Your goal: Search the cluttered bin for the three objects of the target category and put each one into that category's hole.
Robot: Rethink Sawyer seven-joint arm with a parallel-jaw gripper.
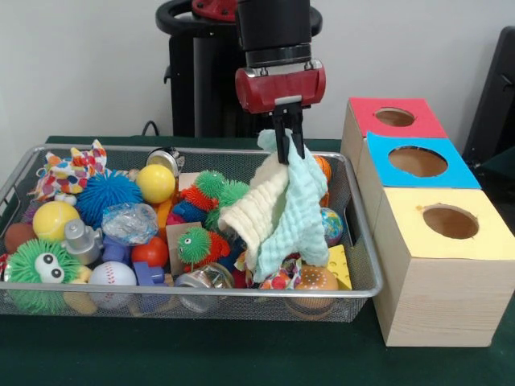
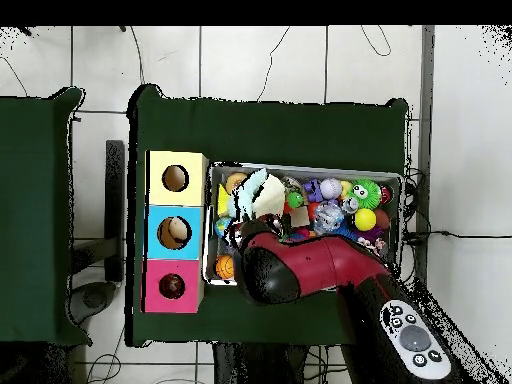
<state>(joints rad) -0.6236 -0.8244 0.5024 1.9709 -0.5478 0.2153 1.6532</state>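
Observation:
My gripper [image 1: 288, 143] hangs over the right part of the bin [image 1: 364, 283], shut on two cloths: a pale green one [image 1: 299, 211] and a cream one [image 1: 253, 211]. Both hang lifted, their lower ends still among the toys. The hole [image 1: 394, 117] is in the red-topped box, the farthest of three boxes right of the bin. In the overhead view the red arm covers the gripper; the cloths [image 2: 256, 194] show at the bin's left end [image 2: 212, 172], and the red box's hole [image 2: 172, 286] lies at lower left.
The bin holds several toys: yellow balls [image 1: 155, 183], a blue spiky ball [image 1: 109, 195], green fuzzy toys [image 1: 39, 265], a baseball [image 1: 112, 275], a cheese wedge [image 1: 339, 265]. The blue-topped box [image 1: 418, 162] and the yellow-topped box [image 1: 449, 221] stand nearer the camera.

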